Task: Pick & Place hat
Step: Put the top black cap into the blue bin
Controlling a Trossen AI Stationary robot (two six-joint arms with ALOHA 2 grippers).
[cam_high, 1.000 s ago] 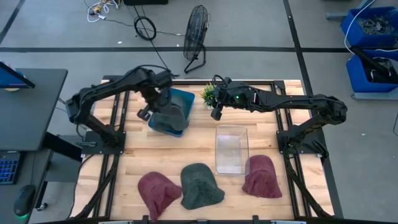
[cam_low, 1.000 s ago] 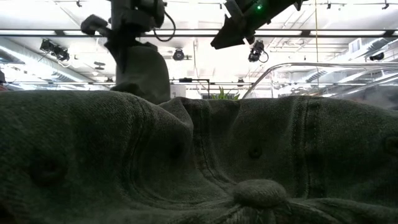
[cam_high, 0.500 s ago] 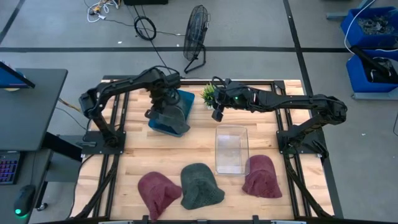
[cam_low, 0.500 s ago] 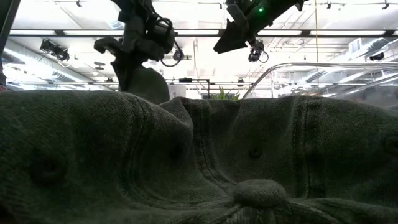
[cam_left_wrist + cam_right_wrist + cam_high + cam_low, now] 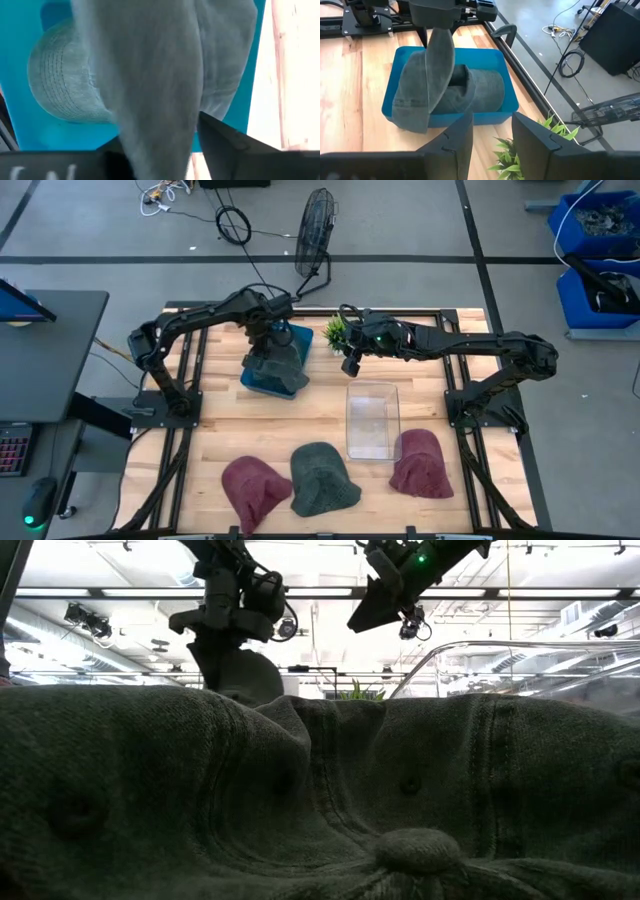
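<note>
A grey hat (image 5: pixel 272 368) lies slumped in the blue bin (image 5: pixel 300 338) at the table's far left. One fold of the hat (image 5: pixel 440 55) still stands upright, rising to my left gripper (image 5: pixel 268 337). That gripper is above the bin, pointing down, with its fingers apart. My right gripper (image 5: pixel 349 362) hovers open with nothing between its fingers, to the right of the bin beside the small plant (image 5: pixel 335 330). Three more hats lie along the near edge: a maroon one (image 5: pixel 255 490), a dark green one (image 5: pixel 322 478) and another maroon one (image 5: pixel 422 463). My left gripper's open fingers stand on either side of the hat's upright fold (image 5: pixel 160 90), coming at it from above. The cloth runs up between them, and one finger (image 5: pixel 225 137) shows on each side of it. The hat's bulk rests in the bin.
A clear plastic box (image 5: pixel 372 420) stands at mid-table to the right of centre, next to the right maroon hat. The green hat fills the foreground of the low view (image 5: pixel 300 800). Bare wood lies between the bin and the row of hats.
My left gripper has moved down and a little toward the table's right, over the blue bin. The grey hat hung from it over the bin before. Now the hat's lower part has sunk and slumped into the bin.
</note>
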